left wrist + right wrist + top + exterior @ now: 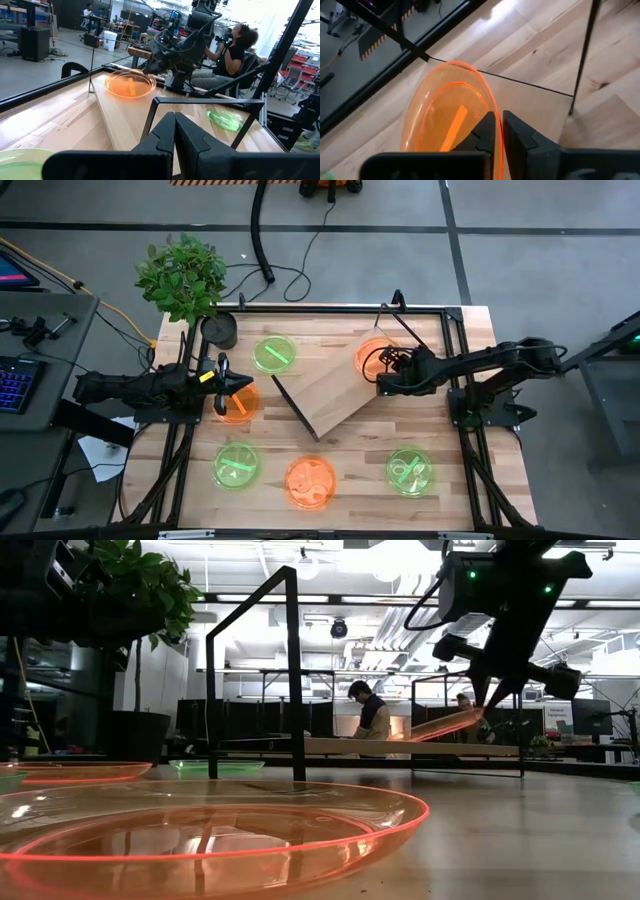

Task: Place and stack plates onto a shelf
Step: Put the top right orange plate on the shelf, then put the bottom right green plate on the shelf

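Observation:
The light-wood shelf (335,385) lies askew at mid-table. My right gripper (383,383) is shut on an orange plate (372,356) over the shelf's far right end. The plate is tilted in the low view (445,725). My left gripper (243,385) is shut and empty, just above another orange plate (237,404) at the table's left. Its closed fingers show in the left wrist view (175,122). Green plates lie at the far left (274,354), near left (236,465) and near right (409,470). A third orange plate (310,482) lies near the front edge. My right gripper pinches the orange plate's rim (492,107) on the plate's near right side, and the rim passes between the two fingers. The fingers come from above, slanting down from the table's right. The plate is tilted, its held side raised and its opposite edge (412,737) low at the shelf board.
A potted plant (183,275) and a dark round pot (219,330) stand at the far left corner. Black wire end frames (290,670) rise from the shelf. A black frame runs along the table's edges (455,320). A person (372,710) sits in the room beyond.

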